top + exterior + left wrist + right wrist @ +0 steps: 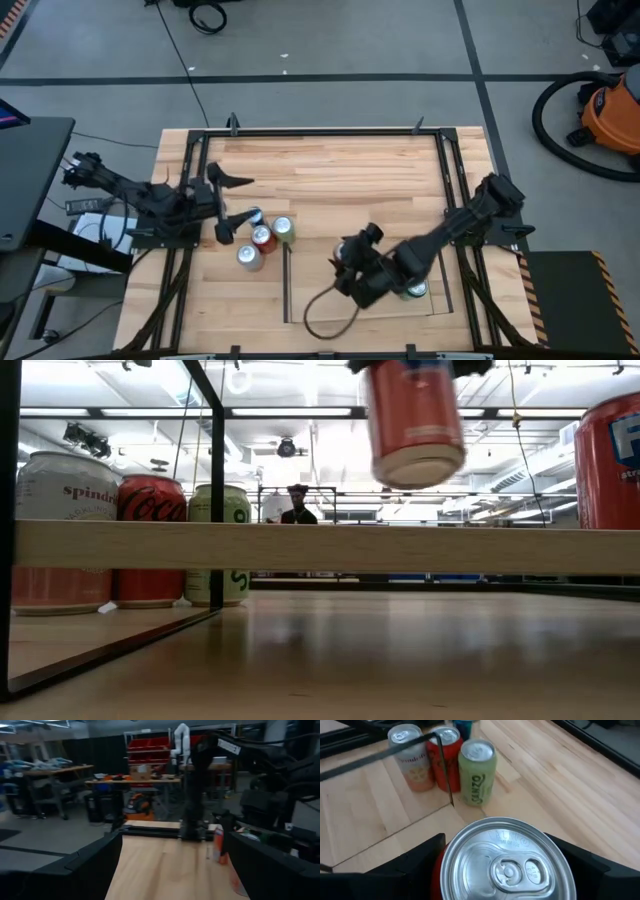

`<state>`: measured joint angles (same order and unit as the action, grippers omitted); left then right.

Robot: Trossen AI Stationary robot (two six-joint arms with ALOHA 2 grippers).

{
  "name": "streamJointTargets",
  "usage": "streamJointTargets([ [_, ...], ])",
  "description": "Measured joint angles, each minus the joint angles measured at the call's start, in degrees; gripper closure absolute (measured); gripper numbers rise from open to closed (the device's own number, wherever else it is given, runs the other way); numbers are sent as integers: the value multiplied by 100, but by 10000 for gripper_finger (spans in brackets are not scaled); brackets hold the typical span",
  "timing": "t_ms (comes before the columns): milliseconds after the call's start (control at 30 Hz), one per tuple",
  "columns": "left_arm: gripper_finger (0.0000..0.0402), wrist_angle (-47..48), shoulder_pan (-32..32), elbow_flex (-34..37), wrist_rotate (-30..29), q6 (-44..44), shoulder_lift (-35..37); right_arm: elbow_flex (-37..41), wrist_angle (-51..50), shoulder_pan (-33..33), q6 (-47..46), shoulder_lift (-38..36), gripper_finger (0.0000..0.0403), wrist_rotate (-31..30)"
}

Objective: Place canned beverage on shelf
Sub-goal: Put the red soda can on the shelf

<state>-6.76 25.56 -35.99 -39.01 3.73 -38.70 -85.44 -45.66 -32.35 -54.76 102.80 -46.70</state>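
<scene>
My right gripper point(350, 268) is shut on an orange-red can point(415, 422) and holds it above the light-wood shelf panel point(320, 547). The can's silver top point(507, 862) fills the right wrist view between the fingers. The shelf point(320, 300) lies at the table's near right. Another red can point(610, 460) stands upright on the shelf, under my right arm point(415, 291). My left gripper point(228, 205) is open and empty at the table's left side, beside a group of cans. My right gripper pinches the can's side wall just below its top rim point(445, 865) between the two fingers point(415, 862), one on each side. The fingers come from above, slanting down. The can hangs nearly upright, its bottom point(418, 465) lifted clear of the shelf.
A white can point(410, 757), a red cola can point(442, 755) and a green can point(477, 767) stand together on the tabletop just left of the shelf's dark rod point(286, 280), with a blue can point(252, 215) behind them. A black cable loop point(330, 315) hangs from my right wrist over the shelf's near part.
</scene>
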Motion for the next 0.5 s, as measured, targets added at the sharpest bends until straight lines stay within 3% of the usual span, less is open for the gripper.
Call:
streamJointTargets([
  [267, 33, -295, 4, 0, 201, -347, -493, 330, -1063, -337, -1319, 4, 85, -173],
  [500, 33, -231, 44, 0, 193, -580, -559, 701, -1032, -386, -1776, 4, 85, -262],
])
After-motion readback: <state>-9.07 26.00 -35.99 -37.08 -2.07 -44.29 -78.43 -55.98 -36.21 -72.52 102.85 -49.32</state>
